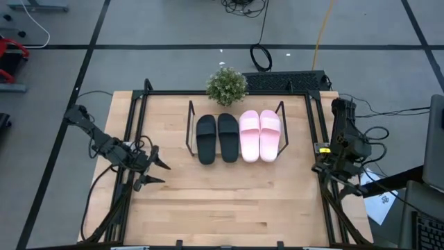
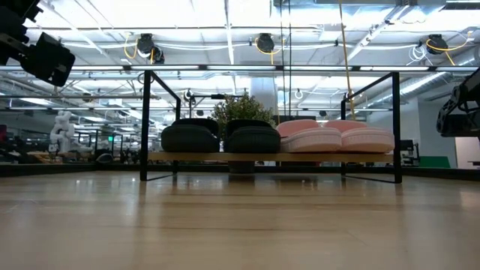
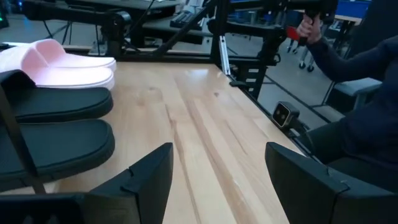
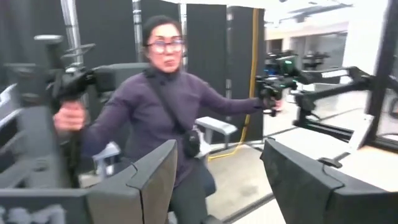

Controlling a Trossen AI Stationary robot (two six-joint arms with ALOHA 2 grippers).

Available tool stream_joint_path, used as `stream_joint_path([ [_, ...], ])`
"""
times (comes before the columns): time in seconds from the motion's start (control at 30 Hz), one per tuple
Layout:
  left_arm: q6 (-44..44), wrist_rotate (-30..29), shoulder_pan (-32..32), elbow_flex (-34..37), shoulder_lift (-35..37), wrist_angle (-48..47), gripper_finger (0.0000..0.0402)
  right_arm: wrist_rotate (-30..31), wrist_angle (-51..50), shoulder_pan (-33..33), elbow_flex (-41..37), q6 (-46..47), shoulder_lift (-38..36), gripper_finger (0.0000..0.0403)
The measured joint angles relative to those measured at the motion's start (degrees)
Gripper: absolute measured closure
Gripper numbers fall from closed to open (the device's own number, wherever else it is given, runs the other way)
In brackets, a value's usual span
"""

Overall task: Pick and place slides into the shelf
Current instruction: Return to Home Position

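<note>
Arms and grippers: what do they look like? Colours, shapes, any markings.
The left arm and right arm are dark, jointed segments. The left gripper and right gripper each have two matte black, angular, wedge-like fingers. A small yellow tag shows on the right arm near its wrist; black cables trail beside it.

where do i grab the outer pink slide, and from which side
Grip the outer pink slide by its strap, one finger under, one over, coming from the table's front. The heel seems to point that way, so the strap's arch opens there. The shelf's wire frame on one side and the other pink slide on the other leave little room to squeeze the sole.
</note>
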State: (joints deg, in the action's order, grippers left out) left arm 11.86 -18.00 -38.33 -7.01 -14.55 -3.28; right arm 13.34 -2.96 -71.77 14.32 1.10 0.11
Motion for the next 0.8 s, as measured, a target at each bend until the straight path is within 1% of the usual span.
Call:
stream_joint_path([
  [0.13,0.3,0.0,0.0,0.0,0.0,0.0,0.0149,0.0,4.3,2.4,-3.7,1.1,0.0,0.0176],
  [0.33,0.0,0.0,0.0,0.0,0.0,0.8,0.0149,-0.7,4.9,8.0,-4.7,1.2,0.0,0.0176],
  [0.5,-0.2,0.0,0.0,0.0,0.0,0.9,0.0149,-9.9,4.4,15.5,-4.7,-1.0,0.0,0.0176],
  [0.6,-0.8,0.0,0.0,0.0,0.0,1.4,0.0149,-14.7,3.8,20.9,-4.7,-0.3,0.0,0.0176],
  [0.8,-2.4,0.0,0.0,0.0,0.0,2.0,0.0149,-27.2,3.5,32.2,-4.7,0.2,0.0,0.0176],
])
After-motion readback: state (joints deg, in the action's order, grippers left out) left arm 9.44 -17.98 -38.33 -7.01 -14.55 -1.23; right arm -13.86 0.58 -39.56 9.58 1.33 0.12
